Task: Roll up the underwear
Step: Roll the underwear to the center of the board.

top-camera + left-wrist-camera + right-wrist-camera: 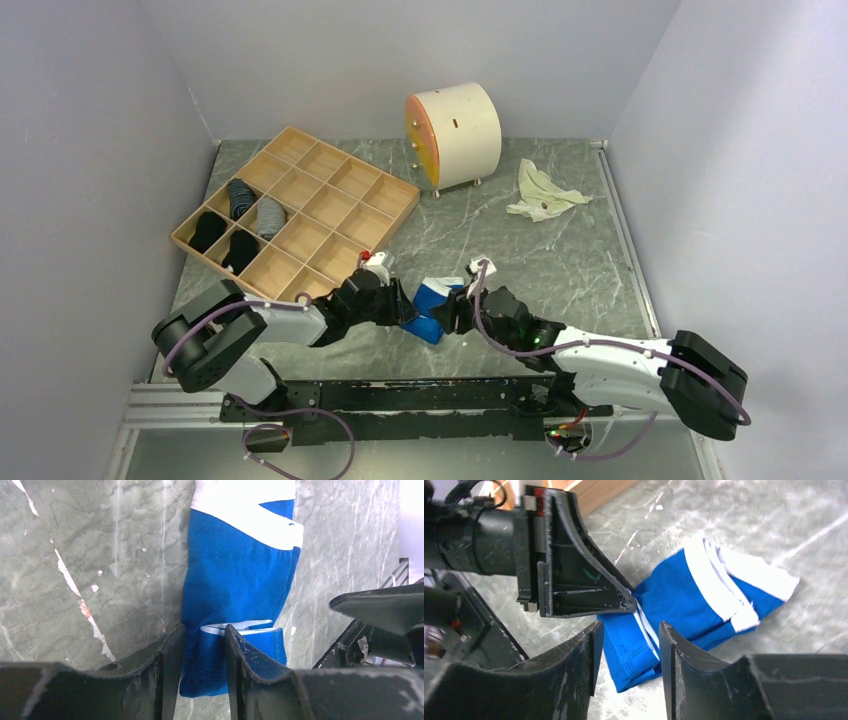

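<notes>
The blue underwear (pixel 430 306) with a white waistband lies folded on the grey marbled table, between my two grippers. My left gripper (pixel 404 312) comes in low from the left and is closing on the underwear's near folded end (pixel 205 655), which bunches between the fingers (pixel 170 652). My right gripper (pixel 458 312) faces it from the right, jaws slightly apart, over the same end of the underwear (pixel 634 645). That cloth looks flat and unpinched there. The left gripper's finger (pixel 589 580) touches the fold in the right wrist view. The waistband end (pixel 724 585) lies flat farther off.
A wooden compartment tray (pixel 300 205) with several dark rolled items stands at the back left, close behind the left arm. A cream cylinder box (pixel 455 135) stands at the back centre. A pale crumpled cloth (pixel 543 192) lies at the back right. White walls enclose the table.
</notes>
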Controlling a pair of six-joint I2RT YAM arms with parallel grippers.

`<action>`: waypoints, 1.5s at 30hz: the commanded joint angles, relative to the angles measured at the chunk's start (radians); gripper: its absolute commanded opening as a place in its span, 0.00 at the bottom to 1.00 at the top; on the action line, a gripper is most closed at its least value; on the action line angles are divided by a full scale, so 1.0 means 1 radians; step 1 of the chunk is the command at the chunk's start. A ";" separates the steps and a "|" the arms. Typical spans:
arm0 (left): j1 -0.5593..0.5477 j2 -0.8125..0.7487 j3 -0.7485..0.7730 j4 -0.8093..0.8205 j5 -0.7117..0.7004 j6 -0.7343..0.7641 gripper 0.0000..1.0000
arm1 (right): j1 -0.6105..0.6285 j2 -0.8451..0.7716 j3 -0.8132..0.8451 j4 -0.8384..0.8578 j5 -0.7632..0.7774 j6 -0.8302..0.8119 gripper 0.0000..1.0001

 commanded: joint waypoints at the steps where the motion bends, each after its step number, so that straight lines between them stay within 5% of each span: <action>1: -0.007 0.026 -0.006 -0.237 -0.053 0.062 0.41 | 0.013 -0.016 0.079 -0.098 -0.078 -0.405 0.54; 5: -0.009 0.037 0.005 -0.241 -0.038 0.067 0.40 | 0.140 0.028 0.134 -0.128 0.111 -0.603 0.59; 8: -0.010 0.042 0.012 -0.253 -0.038 0.066 0.40 | 0.240 0.076 0.141 -0.070 0.089 -0.777 0.59; 13: -0.010 0.051 0.021 -0.260 -0.031 0.067 0.39 | 0.326 0.255 0.221 -0.163 0.205 -0.906 0.57; 26: -0.012 0.033 0.033 -0.288 -0.028 0.080 0.39 | 0.384 0.399 0.194 -0.022 0.274 -1.077 0.58; 31: -0.011 0.020 0.017 -0.281 -0.029 0.071 0.39 | 0.384 0.473 0.185 0.034 0.320 -1.107 0.41; 34: -0.011 0.011 0.006 -0.275 -0.024 0.053 0.41 | 0.385 0.467 0.202 0.012 0.278 -1.103 0.11; 36: -0.011 0.003 0.005 -0.273 -0.024 0.039 0.46 | 0.385 0.455 0.208 0.003 0.246 -1.095 0.00; 45: 0.095 -0.141 0.006 -0.389 -0.048 0.008 0.71 | 0.350 0.476 0.176 0.154 0.018 -0.810 0.00</action>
